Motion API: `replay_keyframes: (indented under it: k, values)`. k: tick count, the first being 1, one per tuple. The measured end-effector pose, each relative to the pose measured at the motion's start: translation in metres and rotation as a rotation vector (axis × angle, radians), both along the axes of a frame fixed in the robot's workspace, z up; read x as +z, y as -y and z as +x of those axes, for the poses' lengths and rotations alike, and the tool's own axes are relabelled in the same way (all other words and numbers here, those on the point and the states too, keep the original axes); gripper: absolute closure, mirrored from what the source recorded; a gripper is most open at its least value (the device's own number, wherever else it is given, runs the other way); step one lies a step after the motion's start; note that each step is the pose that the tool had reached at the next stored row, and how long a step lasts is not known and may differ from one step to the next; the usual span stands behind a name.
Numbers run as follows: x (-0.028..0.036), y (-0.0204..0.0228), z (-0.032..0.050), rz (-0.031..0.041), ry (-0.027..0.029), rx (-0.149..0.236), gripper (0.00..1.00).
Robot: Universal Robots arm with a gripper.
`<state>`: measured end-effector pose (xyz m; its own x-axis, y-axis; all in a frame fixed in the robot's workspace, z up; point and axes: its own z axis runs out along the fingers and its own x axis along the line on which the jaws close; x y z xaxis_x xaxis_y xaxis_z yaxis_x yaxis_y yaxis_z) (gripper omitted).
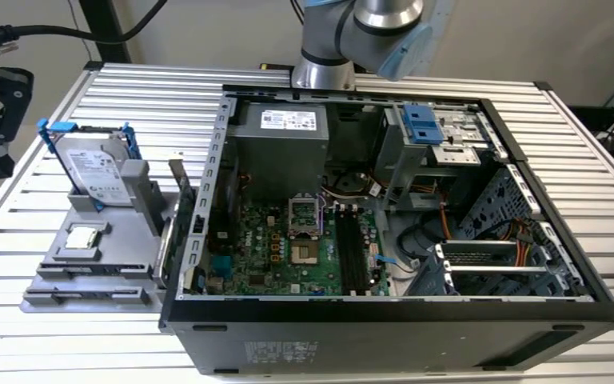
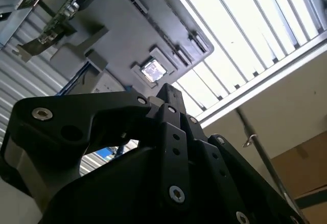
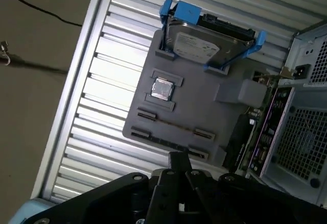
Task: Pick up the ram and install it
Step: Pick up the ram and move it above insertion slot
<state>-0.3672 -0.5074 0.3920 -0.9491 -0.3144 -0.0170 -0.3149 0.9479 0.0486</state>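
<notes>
I am looking down at a big slatted metal table (image 1: 73,352). On it lies an open computer case (image 1: 392,310) with its side off. Inside is the green motherboard (image 1: 275,256) with its long black slots (image 1: 352,248). The robot arm (image 1: 376,24) stands at the far edge of the table, behind the case.

Just beside the case, on the exterior view's left, sits a grey tray (image 1: 125,264). A hard drive (image 1: 99,168) with blue clips stands on edge at the tray's far end. The ram (image 1: 85,294) looks like a long, thin, dark strip. It lies in the tray's outer row, at the end away from the hard drive. A small square silver chip (image 1: 83,238) sits in a pocket between the two.

In the first wrist view I see the same tray (image 3: 204,106), hard drive (image 3: 204,42), chip (image 3: 162,88) and ram (image 3: 166,143).

The gripper (image 3: 178,158) hangs over the tray, well apart from it. In both wrist views its black fingers (image 2: 171,95) are pressed together at the tips, and I see nothing between them.
</notes>
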Motion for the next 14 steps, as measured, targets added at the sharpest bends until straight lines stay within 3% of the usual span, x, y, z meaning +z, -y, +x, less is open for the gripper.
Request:
replay_keyframes:
  k: [14]
  values:
    - [0.0000, 0.0000, 0.0000, 0.0000, 0.0000, 0.253, 1.00]
